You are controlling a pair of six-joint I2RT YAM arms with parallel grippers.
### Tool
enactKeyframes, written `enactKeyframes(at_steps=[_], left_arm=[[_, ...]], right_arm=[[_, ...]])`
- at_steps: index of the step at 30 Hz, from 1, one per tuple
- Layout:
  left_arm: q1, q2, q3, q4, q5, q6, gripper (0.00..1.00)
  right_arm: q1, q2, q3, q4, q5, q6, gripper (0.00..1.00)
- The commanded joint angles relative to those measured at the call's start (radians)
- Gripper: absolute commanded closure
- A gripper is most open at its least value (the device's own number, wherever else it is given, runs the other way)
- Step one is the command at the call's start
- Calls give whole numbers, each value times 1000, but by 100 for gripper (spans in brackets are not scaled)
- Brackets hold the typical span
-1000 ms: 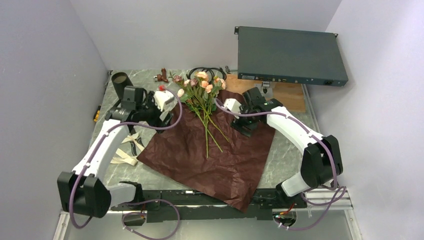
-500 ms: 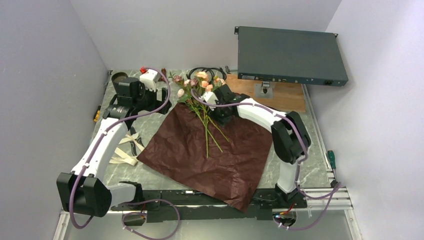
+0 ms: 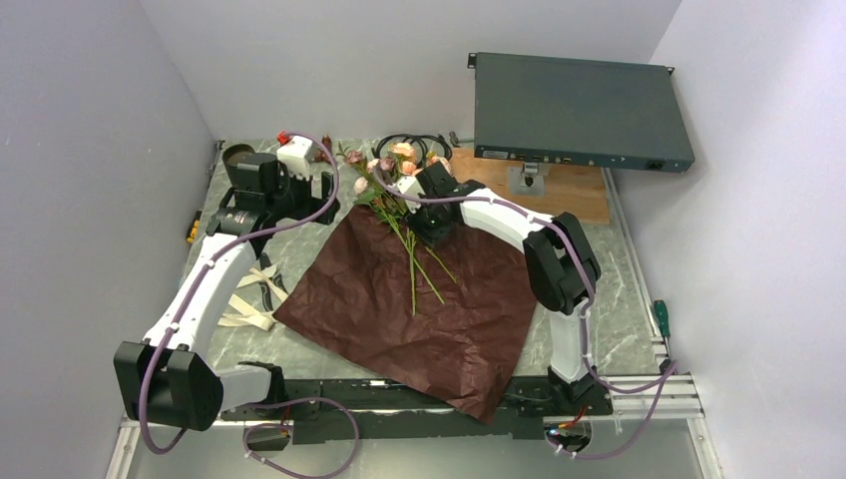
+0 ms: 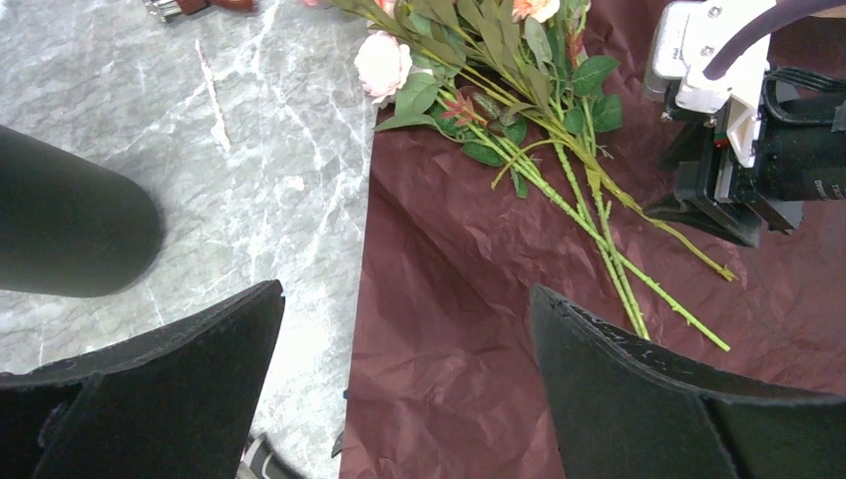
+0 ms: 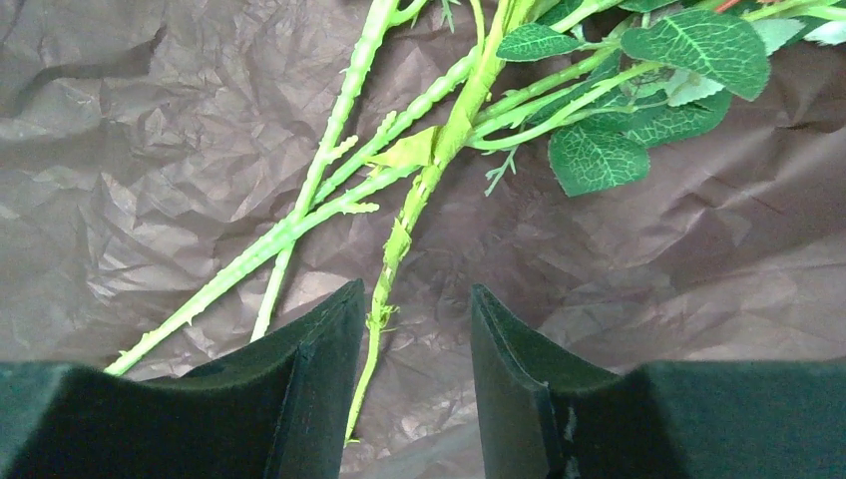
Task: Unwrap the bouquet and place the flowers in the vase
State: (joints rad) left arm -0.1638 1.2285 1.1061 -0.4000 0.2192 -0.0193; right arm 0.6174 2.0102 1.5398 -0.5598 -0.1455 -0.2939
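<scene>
While the left tool (image 4: 404, 299) gapes beside the vase (image 4: 70, 225), the right tool (image 5: 414, 294) straddles a flower stem (image 5: 399, 235), jaws parted.

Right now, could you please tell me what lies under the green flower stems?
The green stems rest on a crinkled dark maroon paper sheet spread over the grey marbled table; whatever lies beneath it is covered.
</scene>
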Motion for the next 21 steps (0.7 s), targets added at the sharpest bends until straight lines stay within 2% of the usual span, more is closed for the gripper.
enactKeyframes(at_steps=[1,11,15,18,21], left_arm=[[3,3,17,46,-36,-8,0],[3,33,69,9,-44,-33,0],[3,41,87,-7,-55,-31,1],[3,57,103,-24,-58,-30,1],[3,81,143,-58,-42,-22,0]], right_arm=[[9,17,45,-25,-33,20,54],[19,108,71,-46,16,-1,66],[19,116,71,-56,14,4,80],[19,112,72,-53,17,25,100],[19,93,78,-52,14,66,100]])
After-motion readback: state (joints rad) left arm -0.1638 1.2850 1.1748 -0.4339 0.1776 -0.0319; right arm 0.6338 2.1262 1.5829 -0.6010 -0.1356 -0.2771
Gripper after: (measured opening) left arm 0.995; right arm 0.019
